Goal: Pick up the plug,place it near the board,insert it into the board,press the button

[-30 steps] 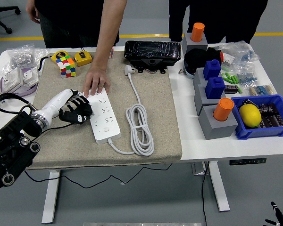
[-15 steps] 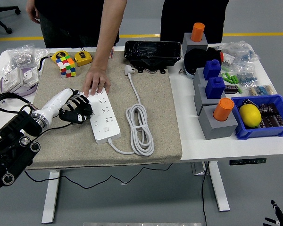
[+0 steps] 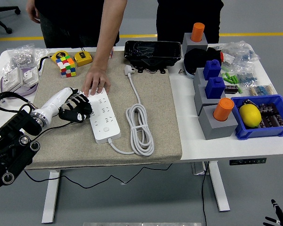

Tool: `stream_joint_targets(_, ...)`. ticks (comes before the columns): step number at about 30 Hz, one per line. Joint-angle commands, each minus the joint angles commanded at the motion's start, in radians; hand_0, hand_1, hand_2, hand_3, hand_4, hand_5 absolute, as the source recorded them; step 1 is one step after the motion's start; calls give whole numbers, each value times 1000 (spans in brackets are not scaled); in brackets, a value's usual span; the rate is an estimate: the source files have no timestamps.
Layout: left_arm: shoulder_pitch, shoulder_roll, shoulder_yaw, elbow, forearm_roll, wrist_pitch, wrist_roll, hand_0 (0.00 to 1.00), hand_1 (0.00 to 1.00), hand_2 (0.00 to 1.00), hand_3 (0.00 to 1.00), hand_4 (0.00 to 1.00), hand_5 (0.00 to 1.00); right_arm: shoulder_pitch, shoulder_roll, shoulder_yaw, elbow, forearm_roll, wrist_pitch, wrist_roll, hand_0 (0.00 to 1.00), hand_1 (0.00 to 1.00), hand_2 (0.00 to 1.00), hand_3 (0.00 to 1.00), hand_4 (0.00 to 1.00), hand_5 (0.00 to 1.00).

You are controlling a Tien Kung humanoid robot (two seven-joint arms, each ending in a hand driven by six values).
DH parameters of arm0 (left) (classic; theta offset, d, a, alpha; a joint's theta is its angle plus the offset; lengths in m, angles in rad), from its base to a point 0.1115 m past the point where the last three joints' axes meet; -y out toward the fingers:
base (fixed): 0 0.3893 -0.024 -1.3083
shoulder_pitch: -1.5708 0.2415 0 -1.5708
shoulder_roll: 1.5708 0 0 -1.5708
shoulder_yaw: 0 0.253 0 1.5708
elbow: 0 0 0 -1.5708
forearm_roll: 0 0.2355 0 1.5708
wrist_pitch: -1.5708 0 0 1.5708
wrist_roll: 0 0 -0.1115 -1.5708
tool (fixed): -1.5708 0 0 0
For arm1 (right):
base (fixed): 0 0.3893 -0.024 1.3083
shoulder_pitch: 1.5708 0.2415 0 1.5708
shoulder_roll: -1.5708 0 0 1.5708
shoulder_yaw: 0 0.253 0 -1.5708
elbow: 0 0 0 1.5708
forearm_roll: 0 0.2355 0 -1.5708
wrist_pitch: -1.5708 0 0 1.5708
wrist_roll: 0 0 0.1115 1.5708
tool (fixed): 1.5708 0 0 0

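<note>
A white power strip [image 3: 104, 116] lies on the beige mat [image 3: 155, 136], its cable coiled [image 3: 140, 127] to the right. The cable runs up to a white plug [image 3: 129, 70] lying loose near the mat's far edge, not inserted. My left hand [image 3: 75, 109] rests on the mat just left of the strip, fingers curled, holding nothing. A person's hand [image 3: 96, 84] presses on the strip's far end. My right hand shows only as fingertips [image 3: 276, 217] at the bottom right corner, off the table.
A black device [image 3: 152, 52] sits beyond the plug. A Rubik's cube [image 3: 66, 65] and yellow tape measure [image 3: 83, 58] lie far left. Grey blocks with orange and blue pegs [image 3: 216, 117] and a blue bin with a lemon [image 3: 250, 115] stand at the right.
My left hand and the person's hand on the strip have not moved. A second person behind the table has shifted to the left.
</note>
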Motion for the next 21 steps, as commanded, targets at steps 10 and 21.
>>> stream_joint_targets(10,3,0,1,-1,0,-2,0,365,561,555,547,658,2,-2,0,2,0,-2,0,0,662,580,601,636,998,998)
stream_joint_targets(21,4,1,8,0,-1,-5,0,365,562,556,548,659,2,-2,-2,2,0,-1,-1,0,662,580,601,635,998,998)
